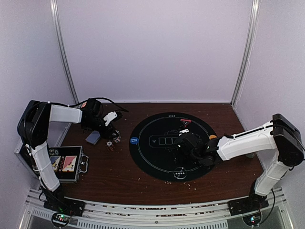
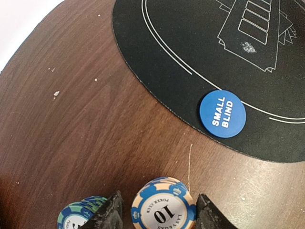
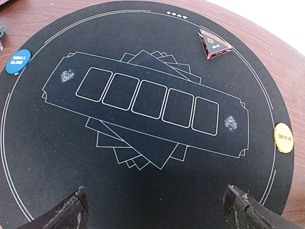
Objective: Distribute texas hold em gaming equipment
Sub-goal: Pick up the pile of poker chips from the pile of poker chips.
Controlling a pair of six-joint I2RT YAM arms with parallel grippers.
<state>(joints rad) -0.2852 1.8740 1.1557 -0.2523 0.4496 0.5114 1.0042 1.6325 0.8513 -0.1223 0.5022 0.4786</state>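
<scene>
My left gripper [image 1: 110,136] is open and low over the wood table, its jaws either side of a stack of white-and-blue "10" poker chips [image 2: 164,207]; the right finger [image 2: 209,214] is nearly at the stack's edge. A teal-striped chip stack [image 2: 78,217] stands just outside the left finger [image 2: 107,215]. Grey-blue-backed cards [image 1: 93,138] lie to the left of the chips. The blue "small blind" button [image 2: 222,113] lies on the mat's left edge. My right gripper [image 3: 155,210] is open and empty above the mat's middle. The red-triangle marker [image 3: 215,44], orange button [image 3: 283,138] and silvery marker [image 1: 180,174] lie on the mat.
The round black mat [image 1: 157,157] with printed card outlines covers the table's centre. An open black case [image 1: 66,163] holding two card packs sits at the near left. White walls enclose the table. Small crumbs dot the wood.
</scene>
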